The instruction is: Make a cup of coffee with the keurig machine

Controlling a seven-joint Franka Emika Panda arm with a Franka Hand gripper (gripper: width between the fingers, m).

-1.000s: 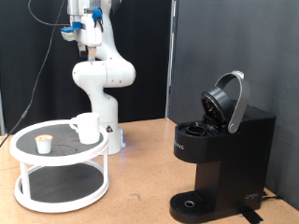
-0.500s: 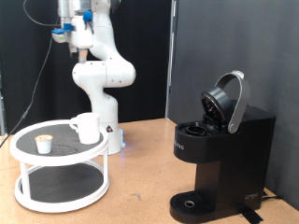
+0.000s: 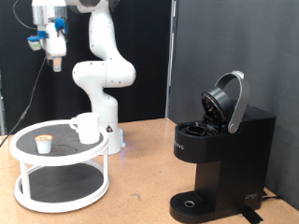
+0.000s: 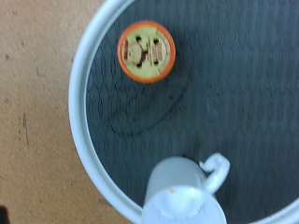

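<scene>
While the coffee machine (image 3: 217, 149) sits with its lid raised at the exterior view's right, the gripper (image 3: 56, 63) has swung from above the arm's base toward the exterior view's left and now hangs high over the round white tray (image 3: 28, 173). By judgement, that puts it in line with the tray's contents for a descent. Nothing is between its fingers; they are open, but how far cannot be told. The cup (image 3: 86, 128) stands on the tray's upper shelf, well below the gripper, with the pod (image 3: 42, 144) nearby.

cup (image 4: 184, 196): cut by frame edge | fingers (image 3: 56, 63): open
</scene>
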